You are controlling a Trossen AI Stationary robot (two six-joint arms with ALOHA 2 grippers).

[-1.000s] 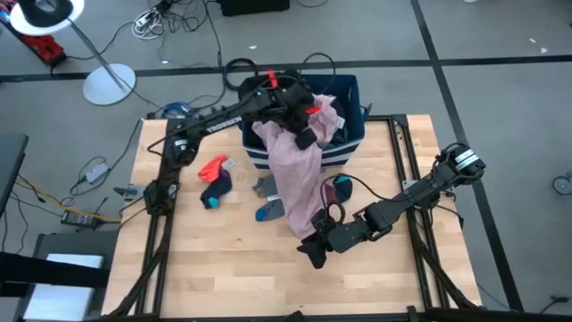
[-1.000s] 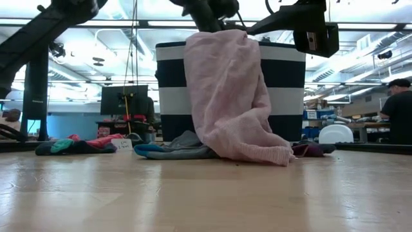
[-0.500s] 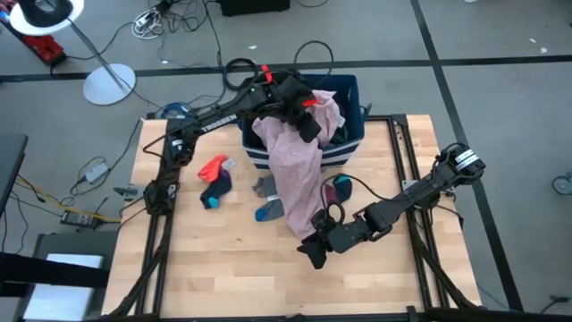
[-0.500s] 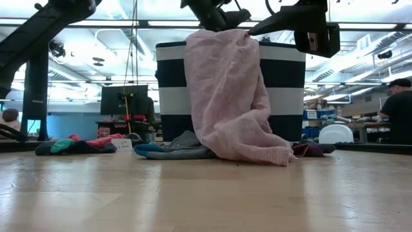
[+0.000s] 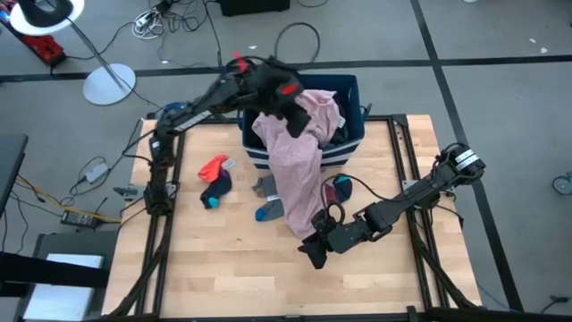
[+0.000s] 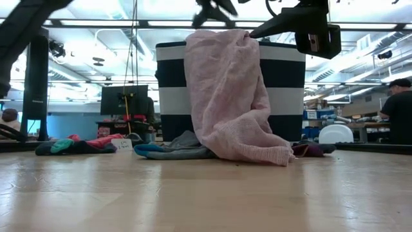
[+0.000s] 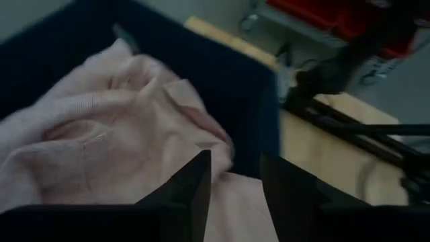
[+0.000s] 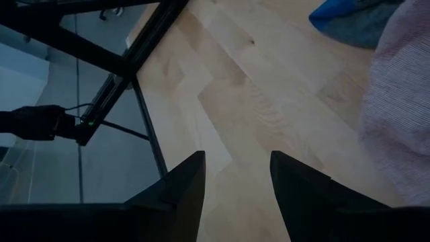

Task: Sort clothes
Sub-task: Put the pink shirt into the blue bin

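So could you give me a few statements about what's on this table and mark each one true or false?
1. The pink garment hangs over the bin's front wall onto the table. True.
2. The left gripper holds a sock. False: it is open above the bin, holding nothing.
3. The right gripper is open near the table's front. True.
4. The red-orange piece lies inside the bin. False: it lies on the table, left of the bin.

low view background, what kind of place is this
Likely a robotics lab or workshop: an open ceiling with exposed beams, a monitor on a bench, a person at right, and loose floor cables.
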